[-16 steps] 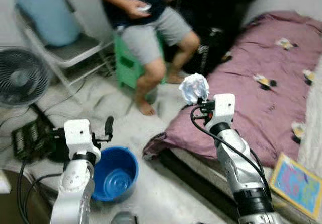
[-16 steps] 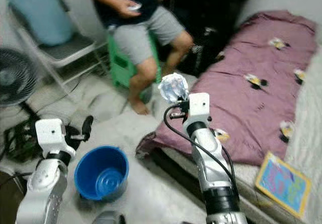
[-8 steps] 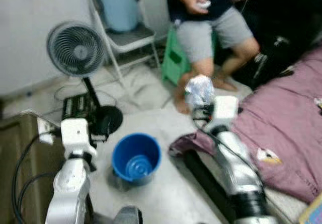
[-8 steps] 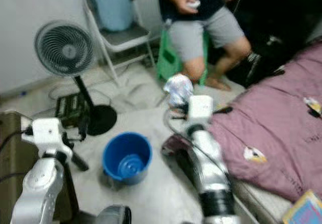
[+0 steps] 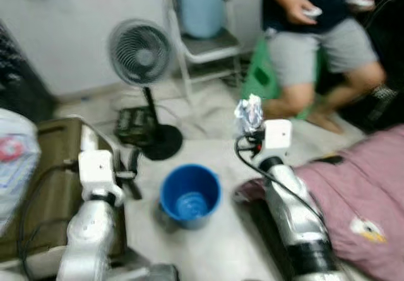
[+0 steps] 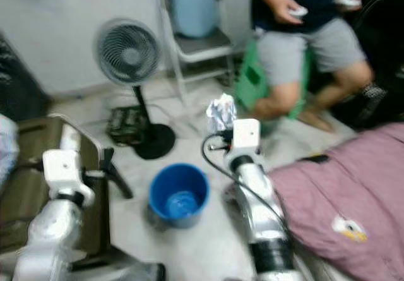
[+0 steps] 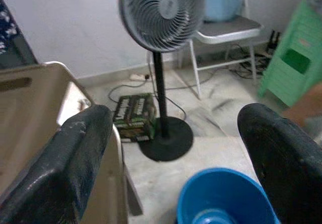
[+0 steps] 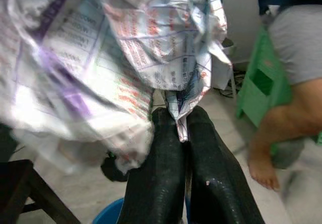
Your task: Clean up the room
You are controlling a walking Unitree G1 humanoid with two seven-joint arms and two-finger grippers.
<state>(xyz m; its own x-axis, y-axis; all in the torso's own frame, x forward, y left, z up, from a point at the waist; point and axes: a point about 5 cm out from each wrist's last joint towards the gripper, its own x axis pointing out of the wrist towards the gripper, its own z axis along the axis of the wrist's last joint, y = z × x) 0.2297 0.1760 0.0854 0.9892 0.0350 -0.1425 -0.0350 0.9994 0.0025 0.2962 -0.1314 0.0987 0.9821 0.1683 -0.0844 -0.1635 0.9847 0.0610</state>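
I have one blue bucket (image 5: 189, 196) standing upright on the pale floor (image 5: 208, 249) between my two arms, mouth up; only its ribbed blue bottom shows inside, and I cannot make out anything lying in it. My right gripper (image 8: 182, 126) is raised at about 1 o'clock from the bucket, its two black fingers (image 8: 156, 183) pressed together on a corner of one crumpled paper wad (image 5: 249, 113). The wad is bunched with no clear long axis; it stands up above the fingertips, and its printed side, red and purple text, faces the right wrist camera. My left gripper (image 7: 176, 148) hangs at about 9 o'clock from the bucket with its fingers spread wide and nothing between them; through the gap the wrist view shows the bucket rim and one standing fan (image 7: 161, 17) with its round black base on the floor. Beside the fan base lies one dark box (image 7: 133, 116). At 12 o'clock I count one folding chair (image 5: 202, 41) with a light blue cushion (image 5: 199, 3) against its back. At 2 o'clock a person (image 5: 315, 35) sits on a green stool (image 5: 259, 79), each hand holding a small white object. A purple bed cover (image 5: 353, 192) lies at 3 o'clock, and a brown case (image 5: 44, 186) at 9 o'clock.
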